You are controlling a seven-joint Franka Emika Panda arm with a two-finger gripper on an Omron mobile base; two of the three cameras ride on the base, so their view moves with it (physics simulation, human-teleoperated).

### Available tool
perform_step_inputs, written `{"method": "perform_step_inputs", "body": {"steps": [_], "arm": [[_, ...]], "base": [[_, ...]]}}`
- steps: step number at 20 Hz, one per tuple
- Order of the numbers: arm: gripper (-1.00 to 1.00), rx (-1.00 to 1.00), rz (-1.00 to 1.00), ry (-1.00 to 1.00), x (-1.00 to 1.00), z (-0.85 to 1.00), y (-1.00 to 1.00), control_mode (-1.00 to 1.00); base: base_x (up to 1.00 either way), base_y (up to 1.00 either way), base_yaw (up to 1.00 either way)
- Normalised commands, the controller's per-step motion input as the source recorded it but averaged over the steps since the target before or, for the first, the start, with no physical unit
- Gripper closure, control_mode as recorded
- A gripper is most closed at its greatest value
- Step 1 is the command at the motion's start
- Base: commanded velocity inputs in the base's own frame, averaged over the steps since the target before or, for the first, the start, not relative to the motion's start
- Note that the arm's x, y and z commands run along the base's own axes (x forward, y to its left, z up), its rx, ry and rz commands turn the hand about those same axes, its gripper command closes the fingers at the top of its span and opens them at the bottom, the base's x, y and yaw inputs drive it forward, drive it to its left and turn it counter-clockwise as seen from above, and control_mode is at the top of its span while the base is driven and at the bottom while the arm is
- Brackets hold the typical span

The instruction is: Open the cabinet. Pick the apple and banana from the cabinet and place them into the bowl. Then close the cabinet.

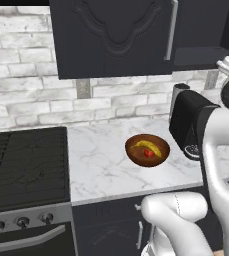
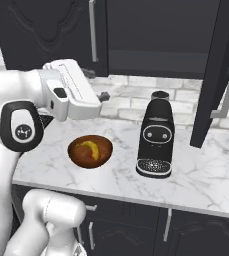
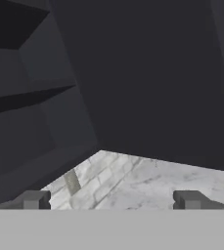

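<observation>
One banana (image 1: 149, 148) lies diagonally in bowl (image 1: 136, 156), touching apple (image 1: 149, 153).

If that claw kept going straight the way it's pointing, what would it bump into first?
Most likely the cabinet: the open gripper faces its dark panel, though how far off is unclear.

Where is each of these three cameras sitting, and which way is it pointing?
Left base view: behind the arm's left, facing counter, bowl, stove; white arm at right.
Right base view: behind its right, facing bowl, coffee machine, open cabinet door; arm at left.
Hand view: on the hand, facing into the cabinet; open gripper at bottom.
Base views share bowl, coffee machine.
</observation>
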Motion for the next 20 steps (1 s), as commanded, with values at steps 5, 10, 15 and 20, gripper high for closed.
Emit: {"method": "perform_step_inputs", "body": {"steps": [5, 10, 15, 20], "arm": [[-1.0, -0.07, 0.21, 0.0, -0.93, 0.09, -0.19, -1.0], [-1.0, -0.01, 0.19, 0.05, -0.86, 0.03, -0.28, -1.0], [-1.0, 0.0, 0.15, 0.17, -0.72, 0.01, -0.27, -1.0], [-1.0, 0.0, 0.07, 0.24, -0.76, 0.01, -0.2, -1.0]], "base": [[0.0, 0.0, 0.0], [0.0, 0.0, 0.0], [0.0, 0.0, 0.0], [0.0, 0.0, 0.0]]}}
